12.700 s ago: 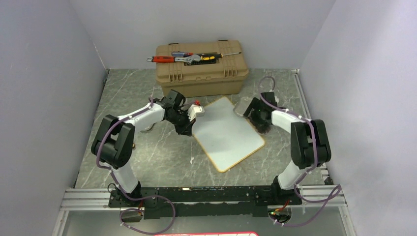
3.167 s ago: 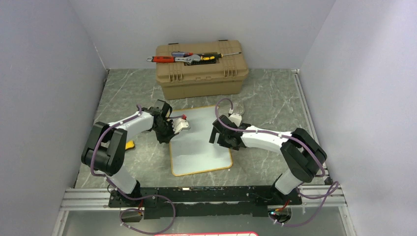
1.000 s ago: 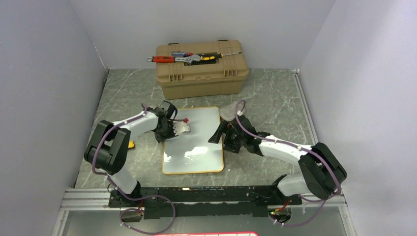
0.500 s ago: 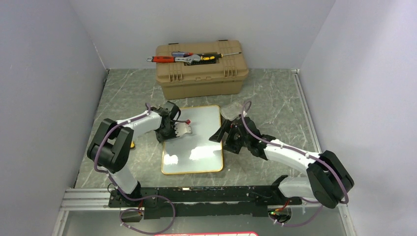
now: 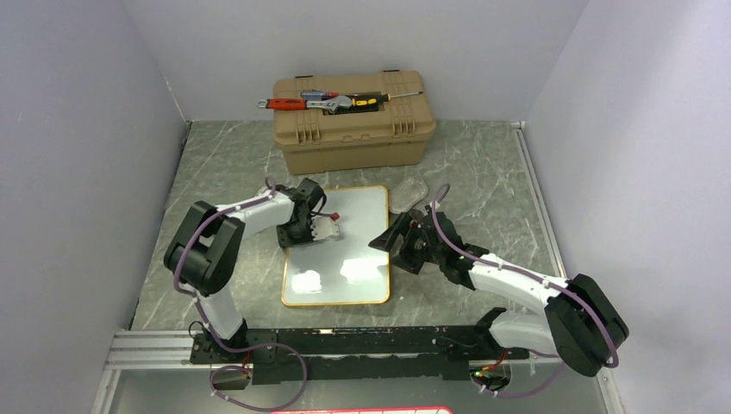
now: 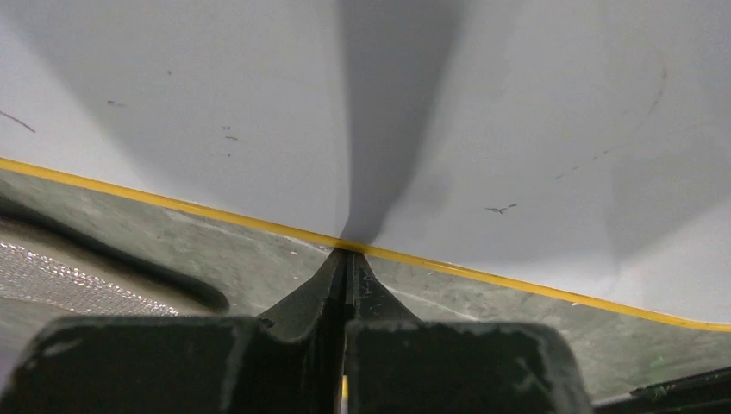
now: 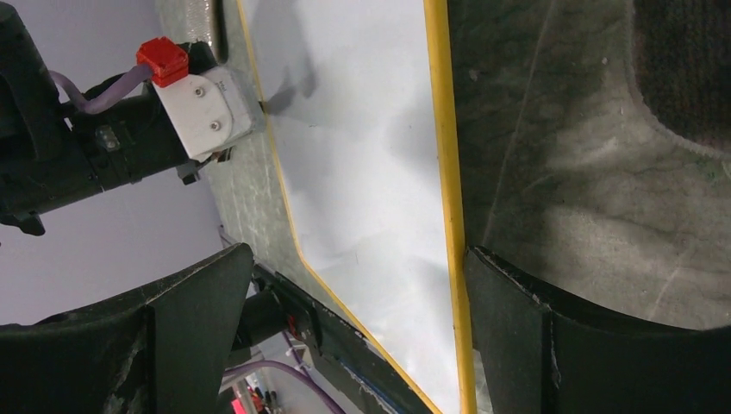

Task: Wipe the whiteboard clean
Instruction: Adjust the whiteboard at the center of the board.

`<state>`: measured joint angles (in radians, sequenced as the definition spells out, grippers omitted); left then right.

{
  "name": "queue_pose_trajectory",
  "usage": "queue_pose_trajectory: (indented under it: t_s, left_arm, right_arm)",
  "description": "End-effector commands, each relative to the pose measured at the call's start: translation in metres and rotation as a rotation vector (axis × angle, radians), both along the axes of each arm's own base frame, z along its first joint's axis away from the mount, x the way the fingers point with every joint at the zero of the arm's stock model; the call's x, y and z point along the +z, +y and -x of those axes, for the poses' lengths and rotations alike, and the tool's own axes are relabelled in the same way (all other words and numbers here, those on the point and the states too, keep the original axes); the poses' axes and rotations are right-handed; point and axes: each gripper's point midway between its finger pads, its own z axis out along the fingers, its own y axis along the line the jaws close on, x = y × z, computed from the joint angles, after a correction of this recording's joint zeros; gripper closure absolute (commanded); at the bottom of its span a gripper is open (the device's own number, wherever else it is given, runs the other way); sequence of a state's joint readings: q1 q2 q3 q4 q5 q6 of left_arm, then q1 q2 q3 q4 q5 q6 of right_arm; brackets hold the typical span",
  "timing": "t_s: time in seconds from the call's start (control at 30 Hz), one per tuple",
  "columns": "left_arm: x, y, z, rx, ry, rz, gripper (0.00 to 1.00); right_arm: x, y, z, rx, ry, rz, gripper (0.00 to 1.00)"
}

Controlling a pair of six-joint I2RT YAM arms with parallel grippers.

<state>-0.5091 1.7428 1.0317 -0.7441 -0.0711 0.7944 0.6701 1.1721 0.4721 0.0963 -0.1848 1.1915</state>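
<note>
**Left gripper** point(image 6: 347, 259): pressed together with nothing between the jaws, set end-on against the yellow rim point(image 6: 517, 282) on the left long side of the whiteboard point(image 5: 353, 226).

**Right gripper** point(image 7: 355, 259): spread wide and empty, held just above the opposite long side, so that the rim is seen between its fingers point(image 7: 517, 328).

The board is laid flat on the grey table point(image 5: 491, 172) between the two arms. Its long axis runs from the near edge toward the toolbox point(image 5: 353, 129). Its surface lies rightward of the left tool and leftward of the right.

Only faint dark flecks point(image 6: 500, 209) are visible on the white. No eraser is seen in either gripper. A pale oval object point(image 5: 409, 191), not identifiable, is found just beyond the far right corner. Nothing is seen lying on the board itself.
</note>
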Motion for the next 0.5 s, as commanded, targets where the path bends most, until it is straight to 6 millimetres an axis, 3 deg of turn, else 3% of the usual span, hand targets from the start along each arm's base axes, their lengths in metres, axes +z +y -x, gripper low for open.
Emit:
queue_pose_trajectory:
  t_s: [0.0, 0.2, 0.47]
  left_arm:
    - [-0.022, -0.131, 0.015, -0.150, 0.116, 0.398, 0.94]
    - [-0.021, -0.154, 0.007, -0.188, 0.106, 0.409, 0.94]
    - [-0.018, -0.162, 0.003, -0.194, 0.089, 0.424, 0.94]
  right_arm:
    - [0.097, 0.042, 0.005, 0.111, -0.167, -0.358, 0.05]
    - [0.096, 0.033, 0.007, 0.087, -0.169, -0.345, 0.05]
    - [0.086, 0.018, 0.003, 0.051, -0.151, -0.336, 0.05]
